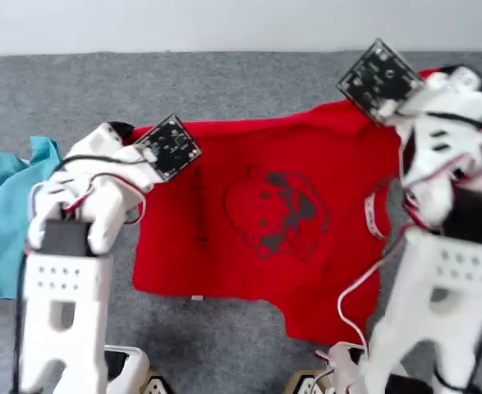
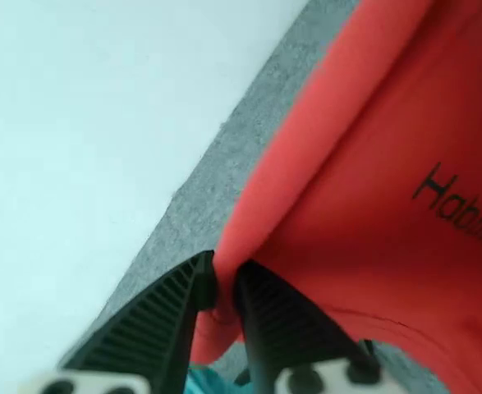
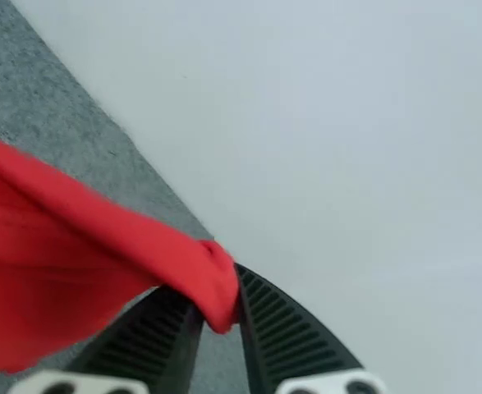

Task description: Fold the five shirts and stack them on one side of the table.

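Note:
A red shirt (image 1: pixel 265 213) with a dark cartoon print lies spread over the middle of the grey table, its far edge raised at both corners. My left gripper (image 1: pixel 119 130) is shut on the shirt's far left corner; in the left wrist view the black fingers (image 2: pixel 187 308) pinch a fold of red cloth (image 2: pixel 372 205) between them. At the far right corner my right gripper (image 1: pixel 434 75) is shut on the shirt as well, with a bunch of red fabric (image 3: pixel 76 254) squeezed between its fingers (image 3: pixel 277 328). A teal shirt (image 1: pixel 2 213) lies at the table's left edge.
The grey table surface (image 1: pixel 224 82) runs bare behind the red shirt up to a white wall (image 1: pixel 224 25). Both arm bases stand at the near edge, with red and white cables hanging along the right arm (image 1: pixel 380 271).

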`<state>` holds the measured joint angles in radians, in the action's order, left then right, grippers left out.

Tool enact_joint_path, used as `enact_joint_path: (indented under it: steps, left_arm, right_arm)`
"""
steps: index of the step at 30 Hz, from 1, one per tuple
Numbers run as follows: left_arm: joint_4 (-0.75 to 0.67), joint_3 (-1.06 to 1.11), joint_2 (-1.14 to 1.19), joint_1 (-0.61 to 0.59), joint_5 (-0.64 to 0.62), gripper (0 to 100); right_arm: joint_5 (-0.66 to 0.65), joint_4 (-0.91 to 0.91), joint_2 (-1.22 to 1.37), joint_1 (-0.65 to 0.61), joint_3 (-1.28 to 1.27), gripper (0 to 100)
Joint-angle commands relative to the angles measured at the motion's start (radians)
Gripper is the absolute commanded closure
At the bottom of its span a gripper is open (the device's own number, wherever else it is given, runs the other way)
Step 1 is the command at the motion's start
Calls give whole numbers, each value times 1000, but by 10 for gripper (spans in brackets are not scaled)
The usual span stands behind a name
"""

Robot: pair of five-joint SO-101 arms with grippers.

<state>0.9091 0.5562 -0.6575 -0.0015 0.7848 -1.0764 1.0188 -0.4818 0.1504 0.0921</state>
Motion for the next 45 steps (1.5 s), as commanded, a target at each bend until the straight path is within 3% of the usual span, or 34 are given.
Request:
enact_joint_path:
  steps: [1, 7, 13, 19, 23, 26, 33, 37, 45]
  left_arm:
    - [-132, -16, 115, -35, 20, 985]
    - [-222, -185, 408, -75, 21, 985]
    - [-224, -443, 678, -80, 21, 985]
    - [-215, -648, 867, -81, 21, 985]
    - [-110, -717, 902, -74, 21, 985]
    - [-5, -730, 901, -71, 21, 985]
    - [282, -730, 865, -46, 23, 985]
    - [431, -728, 853, -23, 98, 984]
    - [598, -728, 853, -9, 101, 984]
  right_arm:
    - [-3, -200, 22, -36, -121, 989]
    - [-8, -550, 114, -77, -304, 989]
    - [-8, -808, 278, -76, -298, 989]
    - [-8, -883, 412, -81, -203, 989]
    - [-8, -871, 469, -81, -153, 989]
    - [-8, -768, 455, -79, -150, 989]
    - [-9, -312, 352, -77, -152, 987]
    - [-9, -96, 297, -76, -152, 987]
    - [-8, 291, 166, -76, -149, 987]
